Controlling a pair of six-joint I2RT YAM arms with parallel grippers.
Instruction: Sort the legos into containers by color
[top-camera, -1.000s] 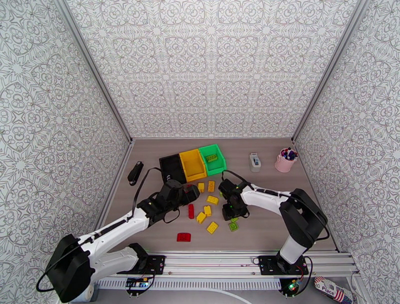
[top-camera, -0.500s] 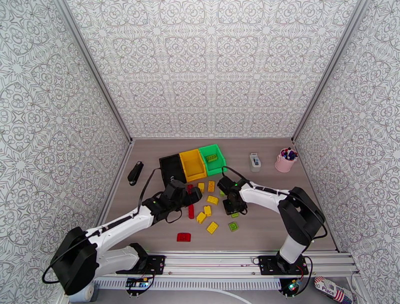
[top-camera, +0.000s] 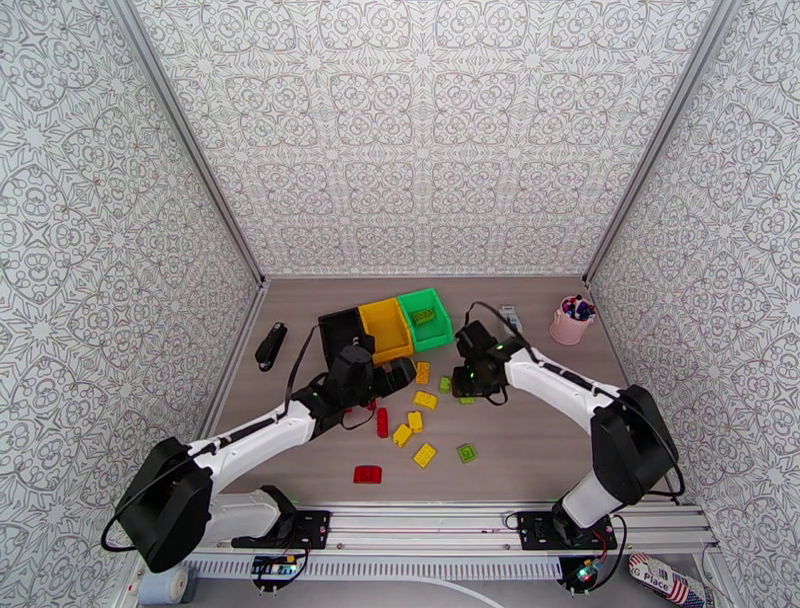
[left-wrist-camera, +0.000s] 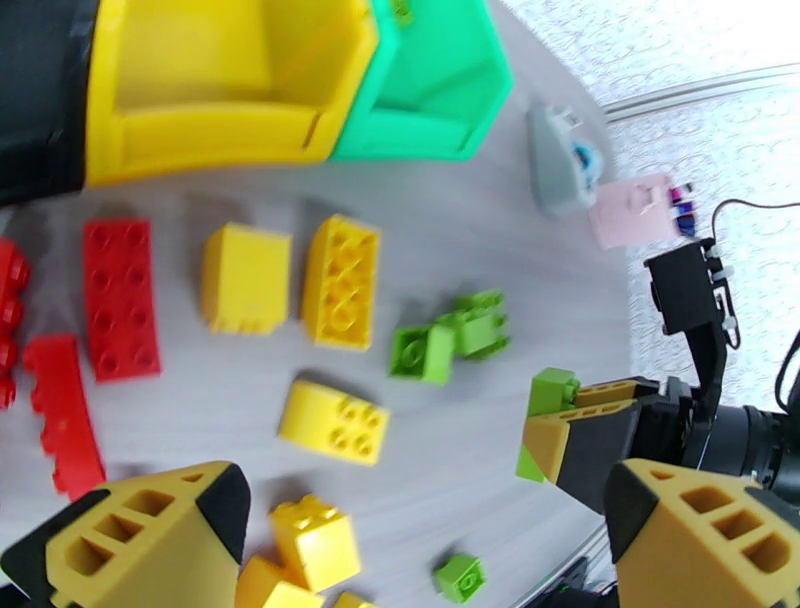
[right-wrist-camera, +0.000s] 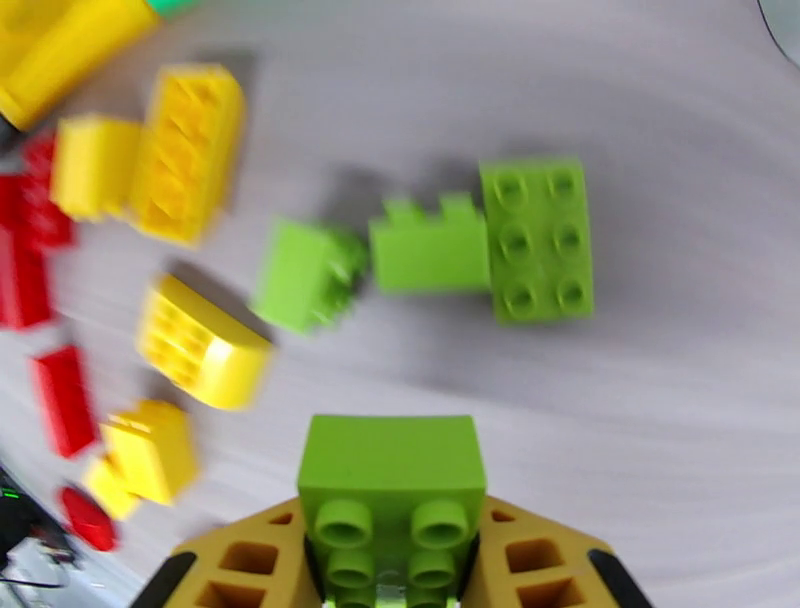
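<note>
Black bin (top-camera: 340, 338), yellow bin (top-camera: 386, 332) and green bin (top-camera: 412, 303) sit joined; a green lego (top-camera: 424, 316) lies in the green one. At its 5 o'clock the right gripper (right-wrist-camera: 392, 565) pinches a green brick (right-wrist-camera: 392, 465). The left gripper (left-wrist-camera: 420, 540) gapes wide, empty, above loose legos (top-camera: 425, 400) at the yellow bin's 6 o'clock.

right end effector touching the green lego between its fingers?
Touching. The right wrist view shows the green lego clamped in the right end effector, flush against it on both sides with no gap.

Bright, even light, soft shadows; overhead view sharp, right wrist view smears the legos (right-wrist-camera: 205, 345) with motion blur.
</note>
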